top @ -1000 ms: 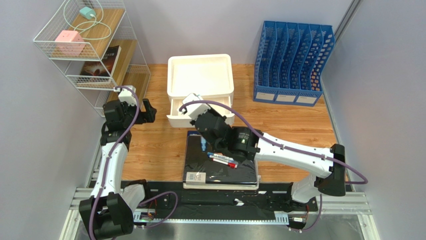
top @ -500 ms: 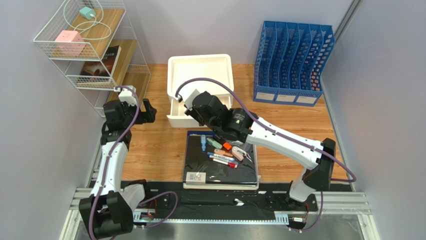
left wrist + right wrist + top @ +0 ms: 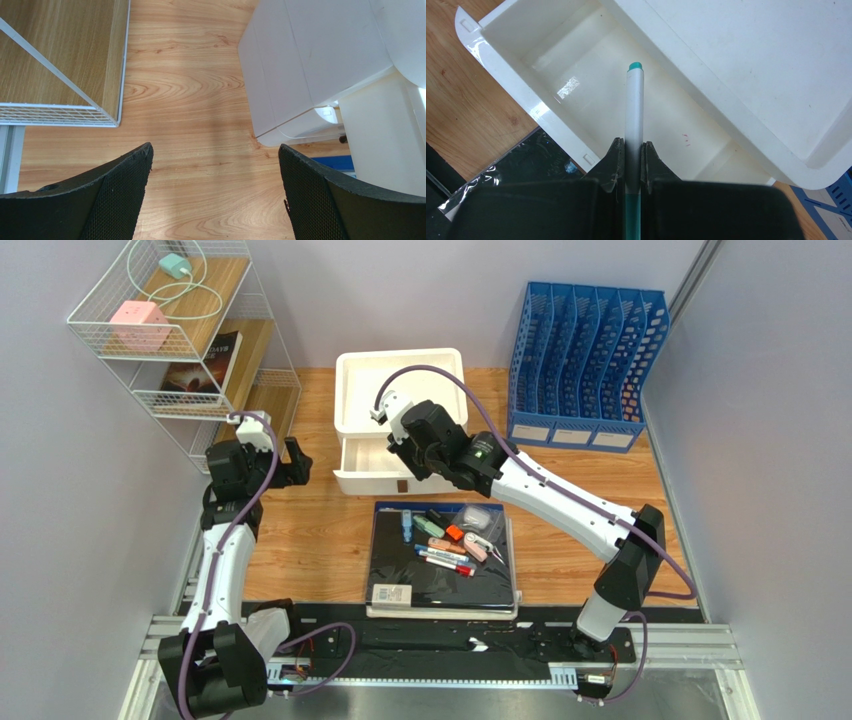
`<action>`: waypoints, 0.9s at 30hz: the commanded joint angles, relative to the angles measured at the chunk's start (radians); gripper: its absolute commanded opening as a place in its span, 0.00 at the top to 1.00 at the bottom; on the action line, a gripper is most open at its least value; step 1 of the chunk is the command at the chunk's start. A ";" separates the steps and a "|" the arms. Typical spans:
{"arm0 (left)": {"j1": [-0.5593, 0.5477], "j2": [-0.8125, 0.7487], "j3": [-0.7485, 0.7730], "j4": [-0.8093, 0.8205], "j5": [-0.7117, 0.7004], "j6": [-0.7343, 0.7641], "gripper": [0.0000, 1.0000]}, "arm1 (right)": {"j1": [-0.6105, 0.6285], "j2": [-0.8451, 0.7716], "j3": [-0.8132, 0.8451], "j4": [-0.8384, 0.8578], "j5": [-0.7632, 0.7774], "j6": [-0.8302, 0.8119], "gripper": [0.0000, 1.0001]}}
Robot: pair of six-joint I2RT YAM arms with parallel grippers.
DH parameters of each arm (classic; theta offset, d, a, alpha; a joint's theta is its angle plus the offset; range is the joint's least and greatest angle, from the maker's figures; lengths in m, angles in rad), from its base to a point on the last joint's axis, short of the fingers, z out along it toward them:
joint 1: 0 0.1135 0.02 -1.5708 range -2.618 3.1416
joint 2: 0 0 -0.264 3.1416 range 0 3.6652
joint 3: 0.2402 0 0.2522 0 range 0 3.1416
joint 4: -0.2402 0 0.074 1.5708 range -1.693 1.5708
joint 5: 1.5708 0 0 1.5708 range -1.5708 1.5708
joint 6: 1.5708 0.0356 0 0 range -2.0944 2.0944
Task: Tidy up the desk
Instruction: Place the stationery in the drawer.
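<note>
R gripper [image 3: 631, 148] is pinching a teal-tipped pen [image 3: 634, 110] just above the open drawer [image 3: 516, 75], so it's prob. needing to let go next; L gripper [image 3: 215, 149] is hanging spread wide, desk [image 3: 195, 100] lying right beneath it.

In the right wrist view the pen [image 3: 634, 115] runs between the fingers of the right gripper [image 3: 632, 146] and off the bottom edge, so we cannot see its lower end. The white tray [image 3: 736, 65] is cut by the right edge and hides the back of the drawer [image 3: 576, 65]. From above, that gripper covers the pen. The bottom edge cuts off most of the left gripper [image 3: 215, 148]. The things [image 3: 452, 540] on the dark mat [image 3: 440, 586] include some markers.
</note>
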 commanded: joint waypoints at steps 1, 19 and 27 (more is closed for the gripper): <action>0.009 -0.015 0.004 0.039 0.002 -0.013 0.00 | -0.013 0.017 0.055 0.029 -0.052 0.020 0.98; 0.011 -0.028 -0.005 0.039 0.019 -0.011 0.00 | -0.038 -0.016 0.056 0.098 0.103 0.020 0.00; 0.011 -0.018 -0.005 0.045 0.016 -0.014 0.01 | 0.078 -0.326 -0.138 0.120 0.154 0.082 0.00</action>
